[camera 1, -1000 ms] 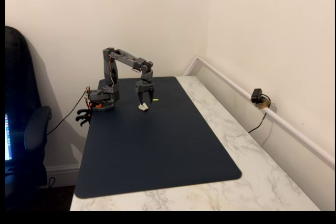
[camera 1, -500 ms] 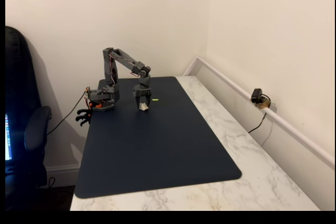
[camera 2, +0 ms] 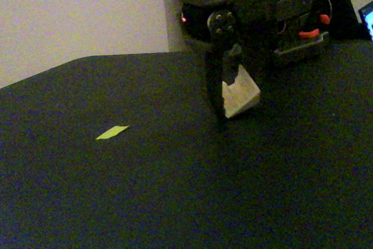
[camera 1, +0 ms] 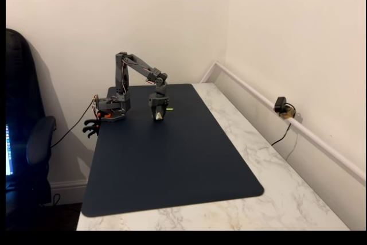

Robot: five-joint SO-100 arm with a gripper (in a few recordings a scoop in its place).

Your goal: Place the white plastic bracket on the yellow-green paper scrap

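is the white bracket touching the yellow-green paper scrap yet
Apart. In a fixed view the white plastic bracket sits at the gripper, and bare dark mat separates it from the yellow-green paper scrap.

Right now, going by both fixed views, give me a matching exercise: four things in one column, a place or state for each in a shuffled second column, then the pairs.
Things:
1. white plastic bracket
2. yellow-green paper scrap
3. gripper
4. dark mat

Places or states:
A. covers part of the marble table
B. lying flat and alone on the mat
C. between the gripper's fingers
D. lowered to the mat, closed around the bracket

Pairs: 1-C, 2-B, 3-D, 4-A
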